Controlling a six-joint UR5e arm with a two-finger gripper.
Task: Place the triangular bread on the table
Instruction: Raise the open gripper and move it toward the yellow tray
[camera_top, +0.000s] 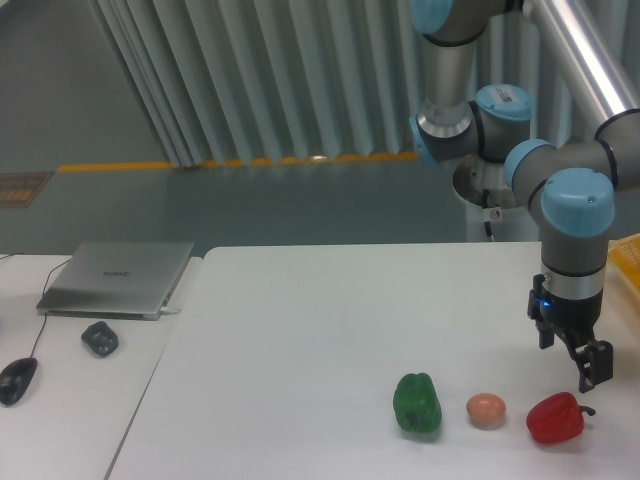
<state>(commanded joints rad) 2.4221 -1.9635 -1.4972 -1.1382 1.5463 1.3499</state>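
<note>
Claw (591, 366) above red pepper (555, 418), triangular bread unseen, white table (300, 330)

Light: even, cool, fairly dim, with a blue-green cast.
Shadows: soft and faint under the green pepper (417, 403), egg (486, 409) and red pepper (555, 418).
Glare: mild sheen on the metal tube (585, 50), upper right.
Sharpness: slightly soft and grainy throughout.

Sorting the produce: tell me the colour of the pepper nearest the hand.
Red pepper, clearest in the fixed camera view.
</note>
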